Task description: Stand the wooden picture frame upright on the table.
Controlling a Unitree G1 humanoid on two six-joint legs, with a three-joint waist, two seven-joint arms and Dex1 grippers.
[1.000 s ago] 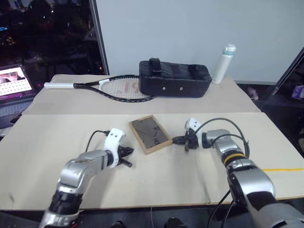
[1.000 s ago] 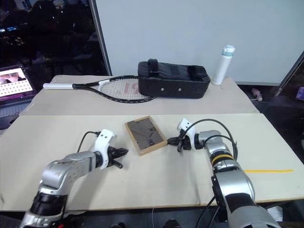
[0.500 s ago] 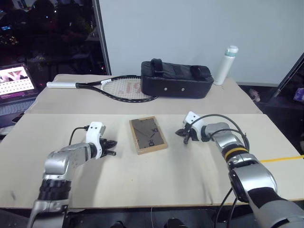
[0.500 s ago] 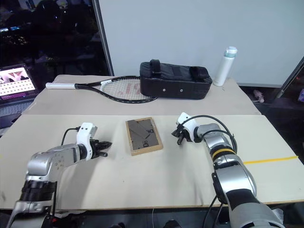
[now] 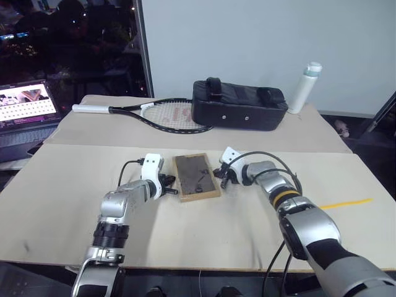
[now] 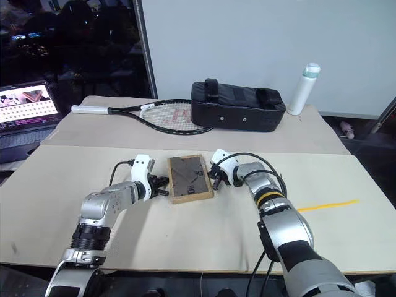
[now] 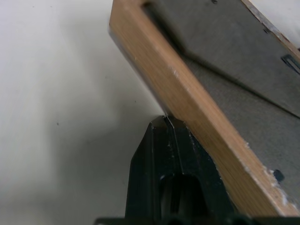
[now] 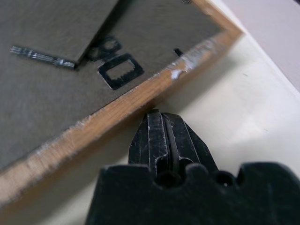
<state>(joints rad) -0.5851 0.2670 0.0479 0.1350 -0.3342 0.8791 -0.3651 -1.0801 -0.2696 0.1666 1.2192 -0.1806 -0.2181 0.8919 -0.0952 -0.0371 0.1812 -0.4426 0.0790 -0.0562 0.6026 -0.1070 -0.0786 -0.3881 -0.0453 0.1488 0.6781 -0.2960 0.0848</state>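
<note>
one wooden picture frame [image 5: 196, 177] lies flat, back panel up, mid-table [image 5: 55, 185] | my left gripper [image 5: 168, 184], fingers pressed together, tips at its left edge | my right gripper [image 5: 219, 175], likewise closed, at its right edge | behind: one racket [image 5: 154, 114], one black bag [image 5: 239, 107], one bottle [image 5: 307, 86]

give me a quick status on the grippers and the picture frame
Left gripper shut, tips at frame's left edge. Right gripper shut, tips at its right edge. Wooden picture frame flat on table, back panel up. Nothing in the way.
</note>
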